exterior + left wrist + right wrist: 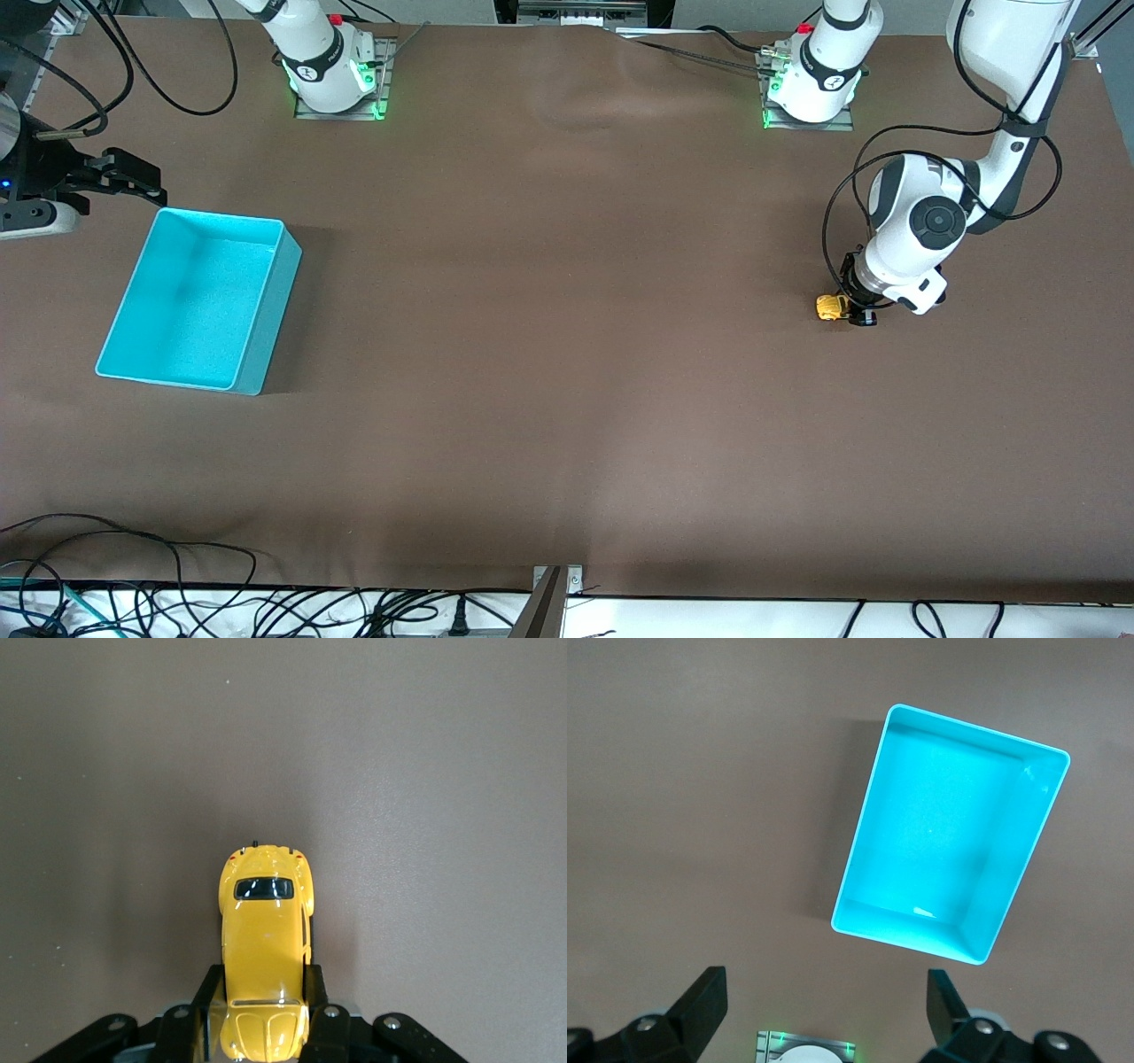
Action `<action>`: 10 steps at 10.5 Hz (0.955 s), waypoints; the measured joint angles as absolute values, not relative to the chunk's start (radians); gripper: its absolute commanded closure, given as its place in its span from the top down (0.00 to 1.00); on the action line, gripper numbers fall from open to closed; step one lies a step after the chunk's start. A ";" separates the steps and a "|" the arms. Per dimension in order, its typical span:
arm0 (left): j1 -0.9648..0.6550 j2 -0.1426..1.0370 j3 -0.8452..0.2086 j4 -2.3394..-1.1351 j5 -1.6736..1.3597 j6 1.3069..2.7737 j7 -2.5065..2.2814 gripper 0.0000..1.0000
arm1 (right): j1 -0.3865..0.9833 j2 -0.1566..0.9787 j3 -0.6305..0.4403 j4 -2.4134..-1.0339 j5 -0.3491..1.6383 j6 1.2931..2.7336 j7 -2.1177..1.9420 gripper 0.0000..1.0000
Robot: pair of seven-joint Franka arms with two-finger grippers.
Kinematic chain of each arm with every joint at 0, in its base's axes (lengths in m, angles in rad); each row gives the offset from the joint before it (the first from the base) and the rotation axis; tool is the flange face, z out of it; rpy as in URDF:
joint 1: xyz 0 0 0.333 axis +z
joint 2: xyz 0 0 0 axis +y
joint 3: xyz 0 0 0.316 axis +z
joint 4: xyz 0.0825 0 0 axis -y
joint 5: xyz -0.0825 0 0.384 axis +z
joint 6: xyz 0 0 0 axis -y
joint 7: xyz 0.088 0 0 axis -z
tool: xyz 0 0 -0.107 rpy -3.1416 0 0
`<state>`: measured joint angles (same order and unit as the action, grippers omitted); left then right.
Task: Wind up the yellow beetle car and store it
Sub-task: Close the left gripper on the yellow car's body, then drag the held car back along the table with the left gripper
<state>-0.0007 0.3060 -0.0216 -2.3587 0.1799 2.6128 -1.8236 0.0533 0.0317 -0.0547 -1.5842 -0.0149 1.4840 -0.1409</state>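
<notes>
The yellow beetle car [829, 307] [264, 948] rests on the brown table at the left arm's end. My left gripper [852, 311] [263, 992] is down at the table and shut on the car, its two black fingers [317, 997] pressed against the car's sides at one end. The rest of the car sticks out from the fingers. My right gripper [142, 182] [828, 1001] waits open and empty in the air beside the turquoise bin [288, 266] [868, 828] at the right arm's end. The bin holds nothing.
The two arm bases [330, 66] [811, 80] stand along the table's edge farthest from the front camera. Cables [133, 594] lie past the edge nearest that camera. Brown tabletop [567, 310] stretches between the bin and the car.
</notes>
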 measured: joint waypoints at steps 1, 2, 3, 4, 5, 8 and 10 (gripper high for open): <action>-0.001 0.306 -0.022 -2.359 0.180 2.613 -1.825 0.00 | 0.053 0.032 -0.055 -1.584 -0.015 1.484 -0.141 1.00; -0.001 0.306 -0.026 -2.359 0.180 2.614 -1.827 0.00 | 0.053 0.032 -0.055 -1.584 -0.015 1.484 -0.141 1.00; -0.001 0.306 -0.038 -2.358 0.180 2.614 -1.832 0.00 | 0.053 0.032 -0.055 -1.584 -0.015 1.484 -0.141 1.00; -0.001 0.306 -0.061 -2.358 0.180 2.612 -1.837 0.00 | 0.052 0.032 -0.055 -1.584 -0.015 1.484 -0.141 1.00; -0.002 0.306 -0.091 -2.355 0.180 2.602 -1.840 0.00 | 0.052 0.032 -0.055 -1.584 -0.015 1.484 -0.141 1.00; -0.008 0.306 -0.168 -2.343 0.181 2.571 -1.868 0.00 | 0.052 0.032 -0.056 -1.584 -0.015 1.484 -0.141 1.00; -0.015 0.306 -0.179 -2.335 0.181 2.571 -1.927 0.00 | 0.052 0.033 -0.056 -1.584 -0.015 1.484 -0.141 1.00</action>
<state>-0.0150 0.3058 -0.1790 -2.3349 0.1805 2.5711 -1.9269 0.0517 0.0325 -0.0560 -1.5842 -0.0149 1.4840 -0.1409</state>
